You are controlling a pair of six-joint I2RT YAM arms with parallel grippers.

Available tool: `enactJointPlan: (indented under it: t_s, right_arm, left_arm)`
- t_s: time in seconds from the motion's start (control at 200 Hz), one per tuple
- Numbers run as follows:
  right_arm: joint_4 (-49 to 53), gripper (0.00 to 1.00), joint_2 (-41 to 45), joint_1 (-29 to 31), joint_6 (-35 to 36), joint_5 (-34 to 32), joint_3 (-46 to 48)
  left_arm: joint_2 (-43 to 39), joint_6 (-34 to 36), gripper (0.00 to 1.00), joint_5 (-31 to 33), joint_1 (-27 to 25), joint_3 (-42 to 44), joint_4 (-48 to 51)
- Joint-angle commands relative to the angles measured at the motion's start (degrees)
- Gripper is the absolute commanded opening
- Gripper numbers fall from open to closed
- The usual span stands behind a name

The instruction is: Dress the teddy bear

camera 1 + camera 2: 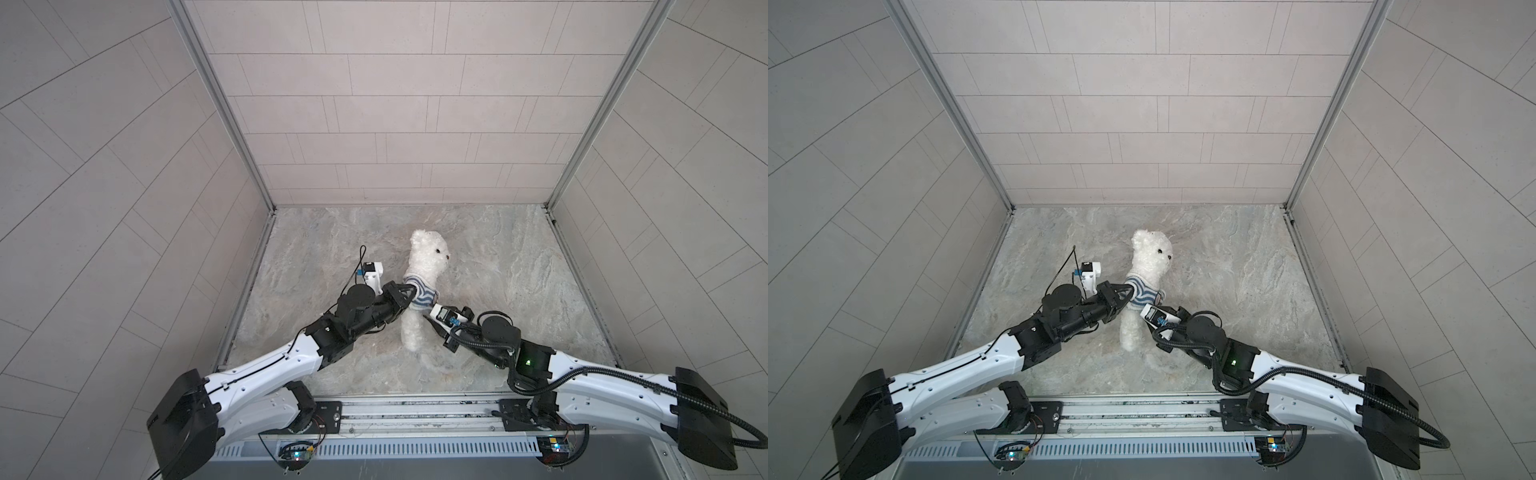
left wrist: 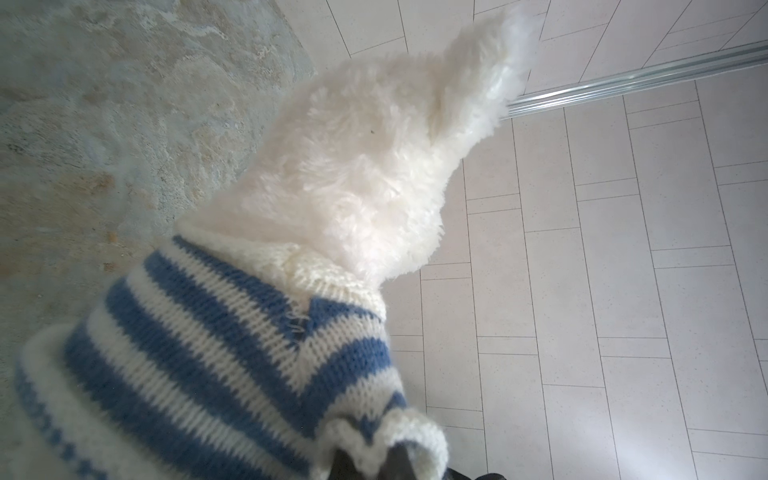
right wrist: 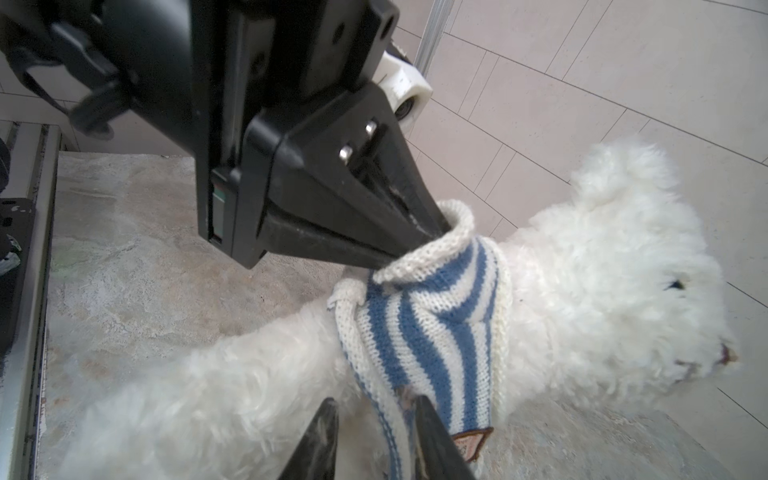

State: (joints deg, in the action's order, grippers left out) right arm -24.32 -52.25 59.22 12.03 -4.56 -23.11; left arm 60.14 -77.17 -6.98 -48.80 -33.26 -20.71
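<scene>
Teddy bear (image 1: pixel 429 254) positioned mid-worktop (image 1: pixel 519 270), flanked by both claws. Left claw (image 3: pixel 436 232) clamped on striped shirt (image 3: pixel 428 328) cuff at shoulder. Right claw (image 3: pixel 374 401) parted, shirt hem straddled at belly.

Teddy bear (image 1: pixel 424 266): white and fluffy, stretched lengthwise mid-table, head toward the back wall (image 1: pixel 395 104), face turned right, one dark eye and the nose showing.

Striped shirt (image 1: pixel 424 294): blue and white, bunched in a band just below the head; body below it bare.

Left gripper (image 1: pixel 411 292): reaches in from the left, jaws pinched together on the shirt's left edge.

Right gripper (image 1: pixel 428 319): comes in from the right, tips at the shirt's lower edge. Jaws are apart.

Tabletop (image 1: pixel 519 270): grey, marbled.
</scene>
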Motion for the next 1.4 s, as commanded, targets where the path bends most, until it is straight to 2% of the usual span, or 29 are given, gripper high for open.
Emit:
enactJointPlan:
  t_s: [0.0,0.17,0.581,0.661,0.776,0.801,0.971,1.201,1.397]
  right_arm:
    - [-5.17,0.33,1.12,0.45,0.89,0.62,0.78]
    - [-3.93,0.38,1.07,0.47,0.80,-1.23,0.45]
    - [-7.31,0.36,-5.56,0.21,3.44,-2.26,0.31]
    - [-7.68,0.25,-6.28,0.25,3.30,-3.40,-0.06]
    - [-6.84,0.00,-7.25,0.20,3.26,-5.79,-0.84]
    - [-5.82,0.00,-7.38,0.22,3.33,-6.60,-1.18]
    - [-3.84,0.00,-6.41,-0.49,2.47,-12.07,0.48]
    - [-2.46,0.00,-3.99,-3.57,-1.36,-13.01,3.82]
    - [-1.12,0.00,-3.39,-5.25,-3.46,-12.80,5.00]
  left_arm:
    - [-1.69,-0.33,0.00,0.66,-0.37,0.44,-3.90]
    - [-1.34,-0.62,0.00,0.48,-0.50,0.28,-4.82]
    - [-1.78,-0.85,0.00,0.00,-0.43,0.46,-4.25]
    - [-1.86,-0.79,0.00,-0.23,-0.47,0.45,-4.25]
    - [-3.30,-0.86,0.00,-0.79,-0.24,1.60,-3.27]
    - [-3.95,-0.81,0.00,-1.11,0.09,2.11,-2.92]
    - [-7.02,-0.30,0.00,-7.33,3.49,4.21,-0.67]
    - [-9.03,3.62,0.00,-17.06,6.41,1.38,5.90]
    - [-10.80,5.96,0.00,-21.20,8.03,-0.65,11.39]
